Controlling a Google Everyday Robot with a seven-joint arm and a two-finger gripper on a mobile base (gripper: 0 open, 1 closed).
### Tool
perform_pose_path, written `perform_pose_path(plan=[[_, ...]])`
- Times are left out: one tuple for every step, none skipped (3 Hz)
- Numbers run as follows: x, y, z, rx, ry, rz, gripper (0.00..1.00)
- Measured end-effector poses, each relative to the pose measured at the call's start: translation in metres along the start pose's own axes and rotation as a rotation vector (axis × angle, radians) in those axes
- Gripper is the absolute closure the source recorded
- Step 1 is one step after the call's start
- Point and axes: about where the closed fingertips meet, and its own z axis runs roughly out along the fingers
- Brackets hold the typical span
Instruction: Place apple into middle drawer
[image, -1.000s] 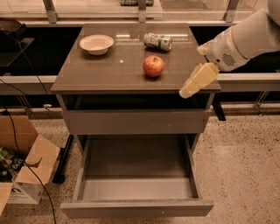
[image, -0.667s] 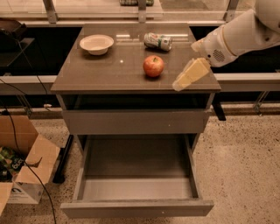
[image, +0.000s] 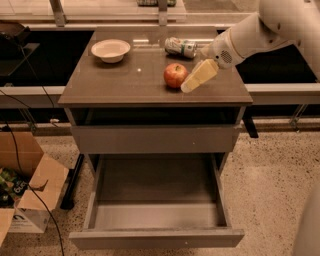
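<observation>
Here the gripper (image: 190, 84) hangs low over the cabinet top (image: 125, 82), slanted downward, its tip just beside the apple (image: 174, 75). It is fully open, and it carries nothing that shows. The apple sits upright on the far side of the tip from the arm, near the top's front edge. It may be touching the tip, though that is unclear. Behind the gripper a can (image: 181, 47) lies on its side, and well beyond the apple stands a bowl (image: 110, 50). Far below the gripper, toward the camera, the drawer (image: 155, 190) is pulled out. The apple is likely firm, fairly light and waxy-smooth, so a shallow pinch could let it roll or squirt free. I judge the best hold is squarely across its widest girth, with a moderate squeeze to avoid bruising.
</observation>
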Motion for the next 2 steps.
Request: perform_pose_path(plan=[[-0.004, -0.010, 0.028, -0.042, 0.000, 0.008, 0.00], [-0.009, -0.016, 0.052, -0.081, 0.001, 0.008, 0.00]])
